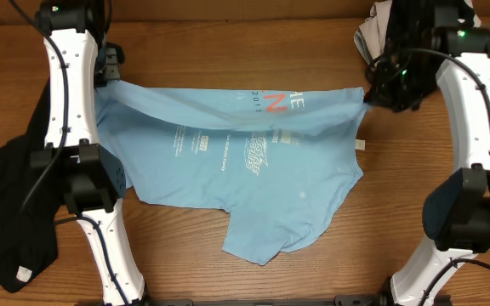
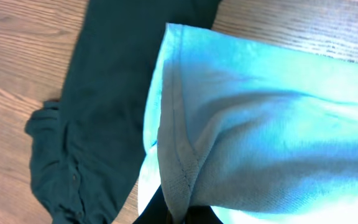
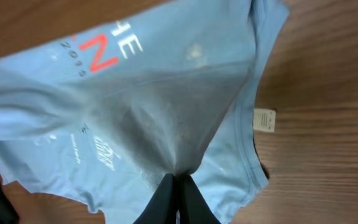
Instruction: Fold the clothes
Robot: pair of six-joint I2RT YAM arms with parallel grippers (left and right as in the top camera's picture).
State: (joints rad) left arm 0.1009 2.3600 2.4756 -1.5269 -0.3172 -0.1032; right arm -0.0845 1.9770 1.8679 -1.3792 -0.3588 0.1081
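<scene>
left gripper (image 1: 111, 73) and right gripper (image 3: 176, 186) both clench the light-blue t-shirt (image 1: 253, 170) stretched between their jaws (black garment (image 1: 15, 212) outside the left one).

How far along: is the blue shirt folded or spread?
Mid-fold: left end effector and right end effector hold the shirt edge raised; rest spread.

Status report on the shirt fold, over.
Left end effector shut on T-shirt. Right end effector shut on T-shirt, far edge lifted. Black garment lies at left, beside it.
</scene>
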